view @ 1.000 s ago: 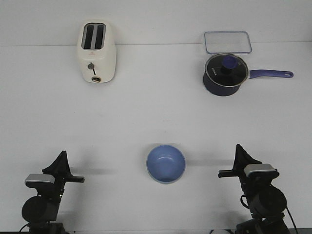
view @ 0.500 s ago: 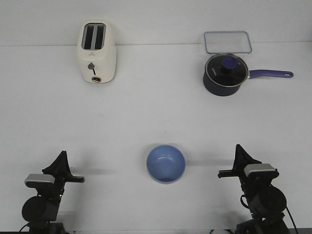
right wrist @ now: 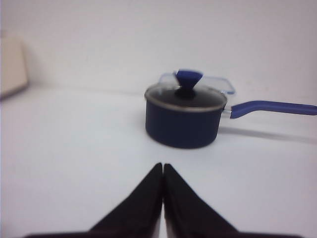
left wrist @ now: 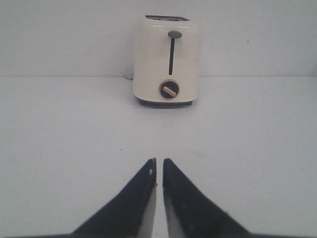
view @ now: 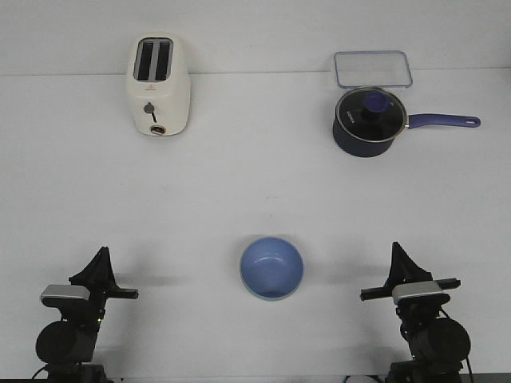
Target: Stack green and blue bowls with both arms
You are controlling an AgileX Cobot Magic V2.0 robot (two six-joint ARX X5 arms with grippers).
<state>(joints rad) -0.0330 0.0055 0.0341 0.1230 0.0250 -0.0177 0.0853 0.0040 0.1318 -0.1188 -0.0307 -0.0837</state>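
Observation:
The light blue bowl [view: 271, 267] sits upright on the white table near the front, midway between my two arms. A thin pale edge shows under its near rim; I cannot tell whether that is the green bowl, which shows nowhere else. My left gripper [view: 101, 251] is at the front left, well left of the bowl, shut and empty; in the left wrist view [left wrist: 159, 161] its jaws stand almost together. My right gripper [view: 397, 247] is at the front right, well right of the bowl, shut and empty; the right wrist view [right wrist: 163, 165] shows its jaws touching.
A cream toaster [view: 160, 86] stands at the back left, straight ahead of the left gripper [left wrist: 167, 67]. A dark navy saucepan [view: 369, 121] with a glass lid and a blue handle stands at the back right [right wrist: 184, 118]. A clear shallow container [view: 373, 69] lies behind it.
My right arm has drawn back a little toward the table's near edge. The bowl and the left arm have not moved.

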